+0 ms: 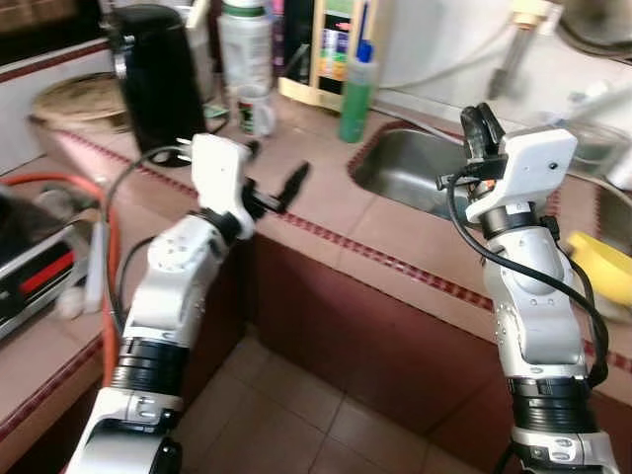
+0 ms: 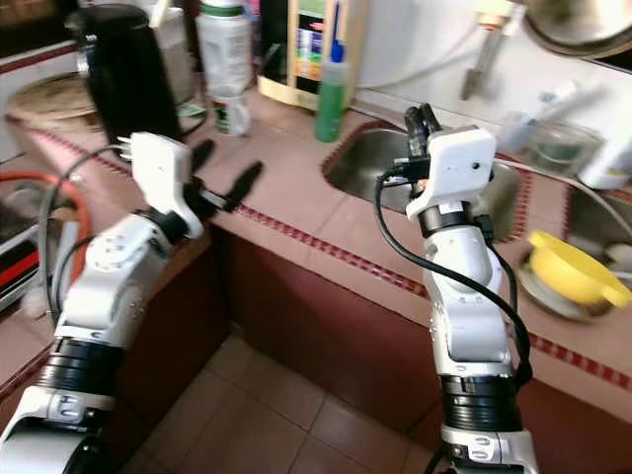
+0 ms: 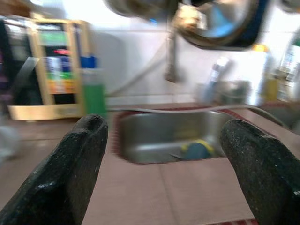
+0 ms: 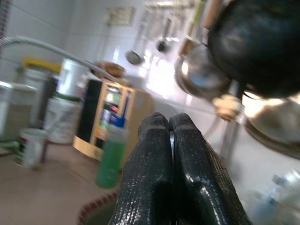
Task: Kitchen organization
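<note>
The left hand (image 1: 275, 183) is held over the tiled bench (image 1: 326, 212) with its two black fingers (image 3: 75, 173) spread wide and nothing between them. The right hand (image 2: 423, 126) is lifted above the steel sink (image 2: 380, 168), its fingers pressed tight together and holding nothing. No thing has been picked up yet, so the step in hand is judged to be choosing and reaching. The task names no one thing. The nearest thing for the left hand looks to be the white mug; the green bottle (image 1: 357, 91) stands upright on the bench just beside the sink's corner, in front of a yellow rack (image 1: 321, 59). The white mug (image 1: 255, 111), a big white jar (image 1: 245, 44) and a black kettle (image 1: 153, 79) stand close together. A yellow bowl (image 2: 573, 272) is seen on the bench past the sink. To do this well, the open hand should be brought in level and slowly, so the tall bottle is not tipped into the sink. The bottle should be gripped low on its body. The mug should be kept clear of, since it could be knocked.
</note>
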Controlling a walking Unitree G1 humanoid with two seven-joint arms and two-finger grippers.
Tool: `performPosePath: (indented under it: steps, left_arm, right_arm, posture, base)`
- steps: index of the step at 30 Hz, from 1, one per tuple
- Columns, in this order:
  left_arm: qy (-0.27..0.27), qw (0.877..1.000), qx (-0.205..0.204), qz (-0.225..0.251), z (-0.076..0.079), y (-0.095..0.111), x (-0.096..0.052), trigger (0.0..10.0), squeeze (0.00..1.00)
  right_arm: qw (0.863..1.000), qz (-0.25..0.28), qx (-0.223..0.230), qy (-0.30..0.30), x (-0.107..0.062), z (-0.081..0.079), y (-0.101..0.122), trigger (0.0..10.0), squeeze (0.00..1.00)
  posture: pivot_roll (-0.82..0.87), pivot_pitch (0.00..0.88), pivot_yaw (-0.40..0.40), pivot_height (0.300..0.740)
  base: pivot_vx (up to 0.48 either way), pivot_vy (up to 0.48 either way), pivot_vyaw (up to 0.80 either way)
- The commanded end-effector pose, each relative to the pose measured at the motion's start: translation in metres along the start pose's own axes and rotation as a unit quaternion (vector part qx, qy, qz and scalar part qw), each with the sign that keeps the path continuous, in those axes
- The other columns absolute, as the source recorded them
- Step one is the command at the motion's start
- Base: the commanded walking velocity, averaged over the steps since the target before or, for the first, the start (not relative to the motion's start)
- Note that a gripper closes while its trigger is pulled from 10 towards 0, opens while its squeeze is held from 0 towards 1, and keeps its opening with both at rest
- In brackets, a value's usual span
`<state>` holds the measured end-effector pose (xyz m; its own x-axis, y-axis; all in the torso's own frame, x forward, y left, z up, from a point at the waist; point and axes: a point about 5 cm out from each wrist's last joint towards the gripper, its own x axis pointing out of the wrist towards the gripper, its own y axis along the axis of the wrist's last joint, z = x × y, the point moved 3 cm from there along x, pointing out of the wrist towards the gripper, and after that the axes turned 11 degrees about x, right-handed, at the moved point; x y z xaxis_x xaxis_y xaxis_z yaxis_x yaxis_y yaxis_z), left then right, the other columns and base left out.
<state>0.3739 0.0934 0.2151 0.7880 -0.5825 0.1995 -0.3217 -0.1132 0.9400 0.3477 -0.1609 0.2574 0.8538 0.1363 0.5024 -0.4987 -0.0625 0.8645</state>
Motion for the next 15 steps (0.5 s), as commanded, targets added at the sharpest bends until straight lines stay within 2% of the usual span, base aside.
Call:
performPosePath:
  steps: [1, 9, 15]
  left_arm:
    - [-0.007, 1.000, 0.023, 0.007, -0.0018, 0.0067, 0.0044, 10.0, 0.00]
    - [-0.015, 1.000, 0.013, 0.016, 0.0007, 0.0082, 0.0092, 10.0, 0.00]
    - [-0.010, 1.000, 0.014, 0.025, -0.0003, 0.0106, 0.0102, 10.0, 0.00]
  right_arm:
    - [1.000, 0.006, -0.001, -0.004, 0.0017, 0.0014, 0.0046, 10.0, 0.00]
    - [1.000, 0.005, -0.002, -0.004, 0.0007, 0.0002, 0.0043, 10.0, 0.00]
    - [1.000, 0.007, -0.005, -0.002, 0.0014, -0.0006, 0.0052, 10.0, 0.00]
  posture:
    - [0.03, 0.000, -0.024, 0.740]
    - [0.02, 0.000, -0.018, 0.740]
    - [0.02, 0.000, -0.023, 0.740]
  base:
    - [0.000, 0.000, -0.73]
    - [0.000, 0.000, -0.71]
    - [0.379, 0.000, -0.71]
